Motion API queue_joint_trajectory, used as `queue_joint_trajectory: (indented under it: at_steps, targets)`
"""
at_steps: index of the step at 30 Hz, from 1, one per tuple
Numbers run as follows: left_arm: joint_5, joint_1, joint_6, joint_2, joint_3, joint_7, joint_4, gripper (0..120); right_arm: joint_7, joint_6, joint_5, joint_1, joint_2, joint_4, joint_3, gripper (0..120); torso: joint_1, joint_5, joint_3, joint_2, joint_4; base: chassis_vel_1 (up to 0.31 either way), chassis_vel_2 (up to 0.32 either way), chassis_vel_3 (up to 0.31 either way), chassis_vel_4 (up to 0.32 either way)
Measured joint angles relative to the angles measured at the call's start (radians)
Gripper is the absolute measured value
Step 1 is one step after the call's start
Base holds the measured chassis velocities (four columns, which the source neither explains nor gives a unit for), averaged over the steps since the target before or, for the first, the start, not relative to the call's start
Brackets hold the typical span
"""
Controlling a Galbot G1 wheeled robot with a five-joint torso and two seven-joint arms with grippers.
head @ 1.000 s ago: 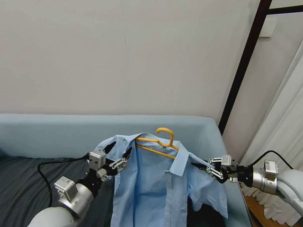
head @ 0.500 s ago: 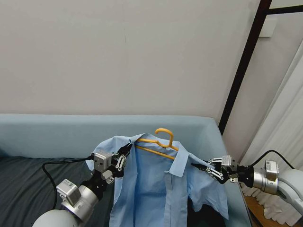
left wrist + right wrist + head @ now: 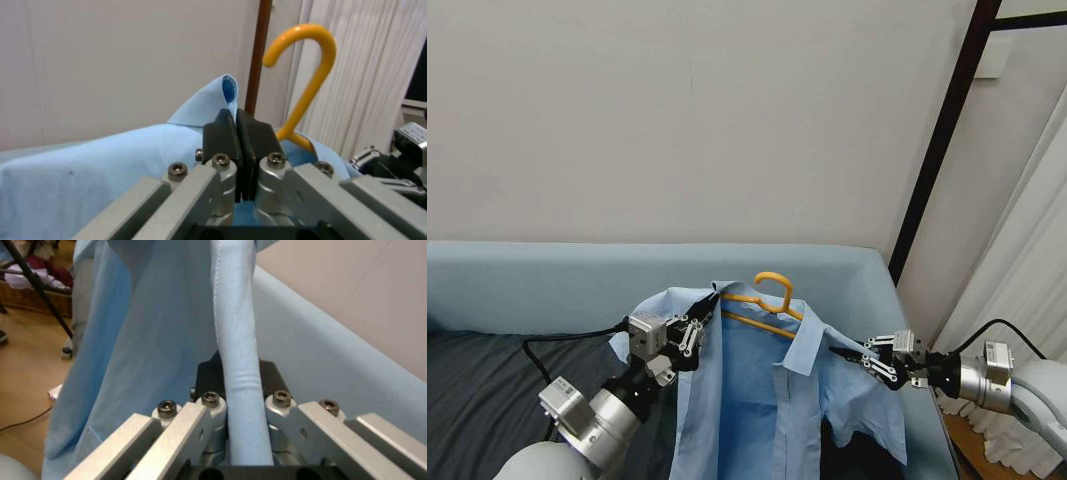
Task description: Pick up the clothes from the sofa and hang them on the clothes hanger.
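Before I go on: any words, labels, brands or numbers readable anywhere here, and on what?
None: no readable text in any view.
The shirt, the hanger and the sofa are plain; the left gripper and the right gripper, both shut on the shirt, show bare metal and screws, and the right one a small printed label, too small to read.

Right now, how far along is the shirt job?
Done: the shirt is held up in front of the sofa, draped on the yellow hanger. In hand: left gripper and right gripper each pinch one side. Left: hanging it up; its hook rests on nothing.
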Motion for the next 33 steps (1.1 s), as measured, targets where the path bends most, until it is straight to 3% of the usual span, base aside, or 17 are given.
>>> queue_joint_trajectory:
  at_steps: [17, 24, 33]
  targets:
    - [0.082, 0.031, -0.039, -0.029, 0.031, 0.043, 0.074, 0, 0.036, 0.003, 0.077, -0.006, -0.005, 0.028, -0.004, 3, 0.000, 0.0000, 0.000, 0.000, 0.0000, 0.000, 0.000, 0.000, 0.000]
    - [0.103, 0.083, -0.136, -0.029, -0.010, 0.154, 0.061, 26, 0.083, 0.006, 0.063, -0.001, -0.023, 0.028, 0.005, 3, 0.000, 0.0001, 0.000, 0.000, 0.0000, 0.000, 0.000, 0.000, 0.000]
    - [0.145, 0.135, -0.157, -0.074, -0.063, 0.160, 0.106, 57, 0.173, 0.005, 0.107, 0.016, -0.095, 0.053, 0.042, 3, 0.000, 0.0001, 0.000, 0.000, 0.0000, 0.000, 0.000, 0.000, 0.000]
